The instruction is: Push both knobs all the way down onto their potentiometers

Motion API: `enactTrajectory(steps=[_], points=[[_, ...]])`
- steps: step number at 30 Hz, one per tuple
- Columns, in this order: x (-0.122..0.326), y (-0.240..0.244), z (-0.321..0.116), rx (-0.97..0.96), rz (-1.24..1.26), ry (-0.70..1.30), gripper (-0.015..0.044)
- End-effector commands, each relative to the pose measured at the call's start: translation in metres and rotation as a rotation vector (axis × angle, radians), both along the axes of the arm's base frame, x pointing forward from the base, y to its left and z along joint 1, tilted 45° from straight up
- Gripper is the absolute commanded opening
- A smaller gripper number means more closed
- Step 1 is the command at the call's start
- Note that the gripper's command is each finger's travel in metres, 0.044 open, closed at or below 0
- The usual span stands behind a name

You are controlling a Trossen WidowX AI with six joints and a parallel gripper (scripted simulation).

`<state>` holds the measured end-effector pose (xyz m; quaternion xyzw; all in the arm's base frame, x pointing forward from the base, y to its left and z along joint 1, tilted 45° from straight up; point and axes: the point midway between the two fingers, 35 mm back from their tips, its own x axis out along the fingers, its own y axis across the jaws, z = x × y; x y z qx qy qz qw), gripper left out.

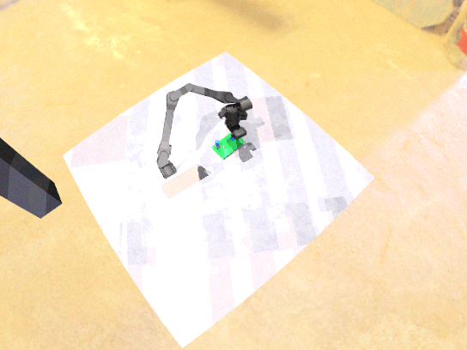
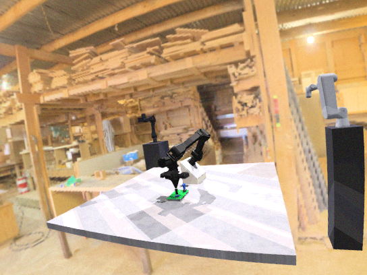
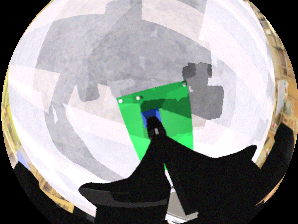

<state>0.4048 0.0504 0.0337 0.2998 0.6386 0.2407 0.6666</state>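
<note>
1. I have the green circuit board (image 1: 227, 148) (image 2: 182, 194) (image 3: 177, 122) on the table (image 1: 172, 240) (image 2: 216, 216), toward twelve o'clock from the tabletop's middle in the top view.
2. One blue potentiometer (image 1: 216, 143) (image 2: 183, 186) stands at the board's ten o'clock end from above, apart from my gripper.
3. The other blue potentiometer (image 1: 233, 138) (image 2: 177, 195) (image 3: 150, 115) is under the gripper, with a dark knob (image 2: 176, 191) (image 3: 153, 124) over it. I can't tell whether that knob is fully seated.
4. My gripper (image 1: 235, 135) (image 2: 176, 188) (image 3: 157, 137) is closed, fingers together and holding nothing, tips right at that knob; contact is unclear. From overhead, its body partly covers this end.
5. The arm (image 1: 169, 122) (image 2: 189, 145) bends around by eleven o'clock. Toward eight o'clock from the board sits a pale block (image 1: 184, 182) (image 2: 195, 175), near the arm's foot.
6. Beyond the table in the exterior view, a dark pedestal (image 2: 345, 189) carries a grey arm (image 2: 327, 98) at three o'clock; another pedestal (image 2: 155, 153), with a black arm (image 2: 153, 129), stands toward eleven.
</note>
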Motion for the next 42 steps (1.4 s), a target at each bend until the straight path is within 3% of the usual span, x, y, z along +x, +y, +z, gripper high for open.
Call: enactTrajectory(steps=[1, 42], points=[[-0.0005, 0.002, -0.003, 0.003, 0.0, 0.008, 0.0], [-0.0002, 0.005, -0.0059, 0.003, 0.0, 0.008, 0.0]])
